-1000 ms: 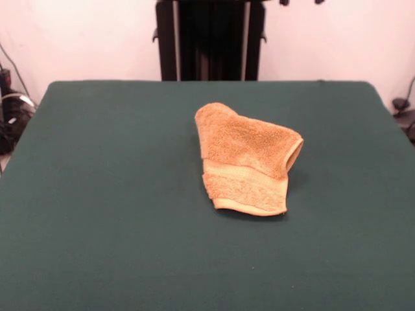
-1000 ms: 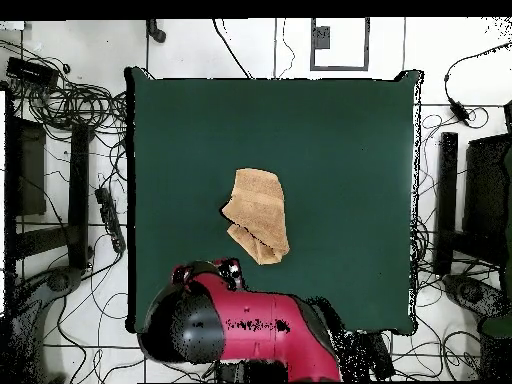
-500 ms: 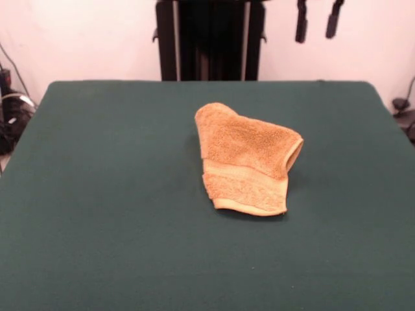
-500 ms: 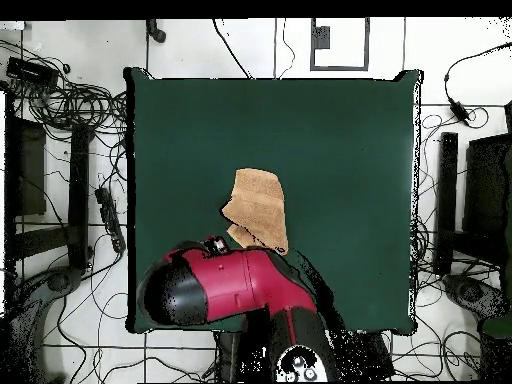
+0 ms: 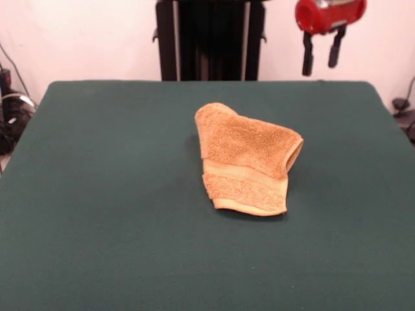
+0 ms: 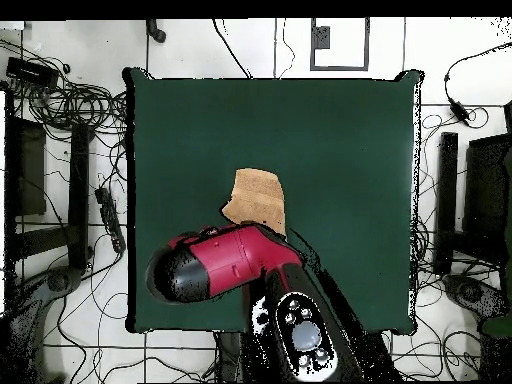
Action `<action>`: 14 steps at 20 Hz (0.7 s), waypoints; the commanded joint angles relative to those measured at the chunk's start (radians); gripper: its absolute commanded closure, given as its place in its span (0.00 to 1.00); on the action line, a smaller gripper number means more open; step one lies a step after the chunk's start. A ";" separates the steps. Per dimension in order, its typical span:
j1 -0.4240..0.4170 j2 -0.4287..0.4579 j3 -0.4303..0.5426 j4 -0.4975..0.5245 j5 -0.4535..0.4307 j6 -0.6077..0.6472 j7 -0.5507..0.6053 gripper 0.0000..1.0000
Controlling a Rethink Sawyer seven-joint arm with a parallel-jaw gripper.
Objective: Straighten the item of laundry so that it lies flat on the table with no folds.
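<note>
The left half of the desk [image 5: 97,194] is bare green cloth. Near the middle, a touch right of centre, lies the washcloth [image 5: 246,159], folded over on itself: a fuzzy upper layer bunches across the top, the flat woven band shows along the near hem, and at the right side the fold stands open like a little pocket. It is plainly not flat yet.

Further right and up high, the pincer [image 5: 321,55] hangs from its red wrist, above the far edge of the desk and well apart from the cloth. Its two dark fingers [image 5: 307,55] are spread, with nothing between them. From overhead the red arm [image 6: 225,265] covers the end of the cloth nearest the robot, so that part cannot be read there.

What worries me is the grab. If the fingers close on the thick doubled part, both layers would probably lift together and the fold would merely move. Pinching only the top layer near the open pocket looks safer. A pull too quick could also drag the whole cloth across the desk, or flip it into a fresh crease.
</note>
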 commanded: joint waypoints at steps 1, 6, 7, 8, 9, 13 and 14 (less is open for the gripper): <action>-0.026 0.145 0.213 -0.092 -0.118 -0.005 -0.241 0.00; -0.051 0.204 0.275 -0.153 -0.184 0.048 -0.278 0.00; -0.053 0.211 0.281 -0.159 -0.192 0.052 -0.278 0.00; -0.057 0.226 0.288 -0.171 -0.202 0.060 -0.289 0.00; -0.057 0.240 0.291 -0.185 -0.209 0.068 -0.301 0.00; -0.070 0.297 0.327 -0.258 -0.251 0.116 -0.358 0.00; -0.071 0.305 0.334 -0.276 -0.259 0.131 -0.371 0.00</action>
